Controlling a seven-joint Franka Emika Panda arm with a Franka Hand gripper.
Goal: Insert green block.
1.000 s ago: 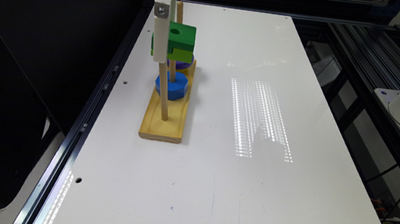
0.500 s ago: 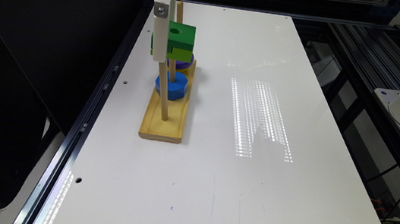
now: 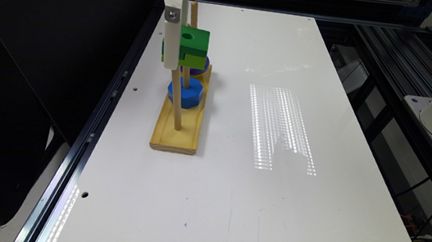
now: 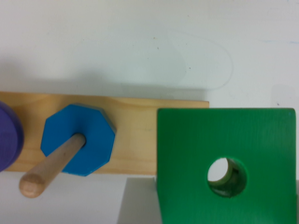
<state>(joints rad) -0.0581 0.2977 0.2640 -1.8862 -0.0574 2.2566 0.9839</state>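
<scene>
- green block (image 3: 191, 46) hangs in the air above the wooden base (image 3: 179, 127), dark green part up, lime-green part below, stepped notch on its side.
- my gripper (image 3: 171, 45) is a white part past the wrist, pressed against the block's side toward the exterior view's left; with nothing under the block, i take it that i am clamped on it.
- from my wrist view the green block (image 4: 226, 165) shows its square top with the round centre hole, and a bit of the white table shows through that hole.
- three upright pegs stand on the base; the nearest peg (image 3: 175, 97) is bare and rises to just beside the block.
- blue octagonal block (image 3: 185, 92) sits low on the middle peg, resting on the base.
- purple ring (image 3: 198, 66) lies on the far peg, partly hidden behind the green block.
- white table (image 3: 257, 192) carries the base.
</scene>
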